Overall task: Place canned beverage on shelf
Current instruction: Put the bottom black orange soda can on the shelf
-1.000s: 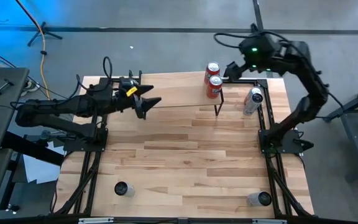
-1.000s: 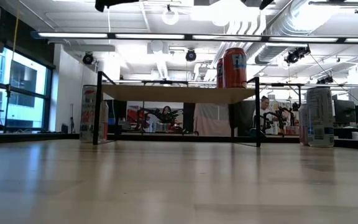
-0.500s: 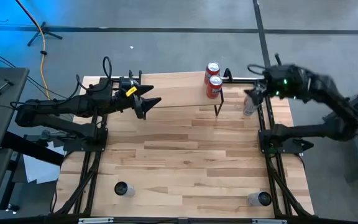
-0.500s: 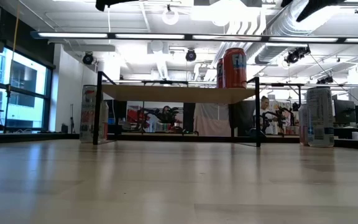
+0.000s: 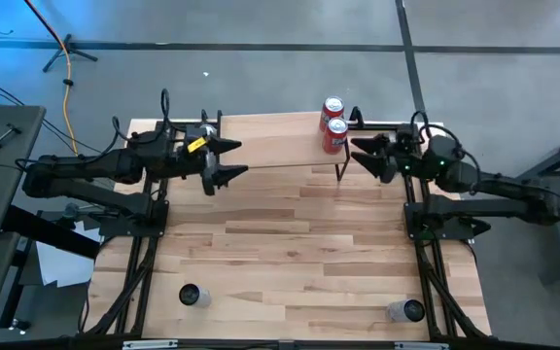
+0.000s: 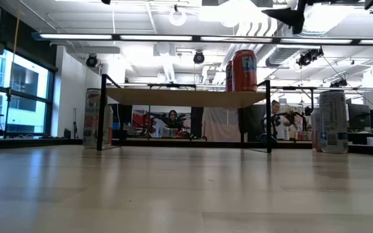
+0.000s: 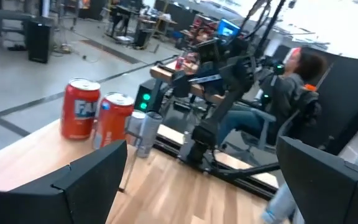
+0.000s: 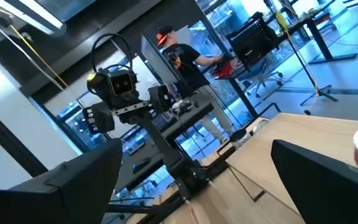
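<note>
Two red cans stand side by side at the right end of the shelf, which sits along the far edge of the table; from table height they show on the plank's right end; a silver can stands on the table right of the shelf, and another can stands by its left legs; the right gripper hovers just right of the red cans, its fingers spread apart and empty; the left gripper hangs over the shelf's left part, fingers likewise apart; two more cans stand near the table's near corners.
</note>
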Controlling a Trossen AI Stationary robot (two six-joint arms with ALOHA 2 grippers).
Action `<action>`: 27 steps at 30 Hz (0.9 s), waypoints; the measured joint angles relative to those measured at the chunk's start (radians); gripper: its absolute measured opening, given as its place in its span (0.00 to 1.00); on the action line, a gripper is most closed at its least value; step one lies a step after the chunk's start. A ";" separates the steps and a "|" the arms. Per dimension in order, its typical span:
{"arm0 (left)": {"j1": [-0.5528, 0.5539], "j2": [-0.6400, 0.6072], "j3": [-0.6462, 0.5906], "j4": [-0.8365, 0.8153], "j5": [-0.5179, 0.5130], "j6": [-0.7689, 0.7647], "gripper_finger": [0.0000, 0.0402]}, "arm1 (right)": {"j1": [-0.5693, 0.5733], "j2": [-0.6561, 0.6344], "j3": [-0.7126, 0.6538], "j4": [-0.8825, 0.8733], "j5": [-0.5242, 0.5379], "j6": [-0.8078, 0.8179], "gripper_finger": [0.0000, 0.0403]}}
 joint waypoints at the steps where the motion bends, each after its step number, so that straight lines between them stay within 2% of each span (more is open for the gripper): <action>1: -0.012 -0.004 0.000 -0.006 -0.008 0.000 0.94 | 0.005 0.005 -0.005 0.007 0.000 -0.011 0.99; 4: -0.045 -0.023 -0.024 -0.003 -0.032 0.001 0.94 | 0.028 0.022 -0.003 0.008 0.001 -0.060 0.99; 12: -0.093 -0.112 -0.287 0.305 -0.133 -0.078 0.94 | 0.101 0.111 0.077 -0.023 0.033 -0.175 0.99; 16: -0.093 -0.141 -0.305 0.312 -0.155 -0.024 0.94 | 0.119 0.180 0.109 -0.045 0.051 -0.152 0.99; 23: -0.093 -0.170 -0.306 0.291 -0.157 0.076 0.94 | 0.119 0.227 0.135 -0.040 0.052 0.055 0.99; 27: -0.093 -0.172 -0.306 0.291 -0.157 0.078 0.94 | 0.119 0.227 0.134 -0.060 0.052 0.041 0.99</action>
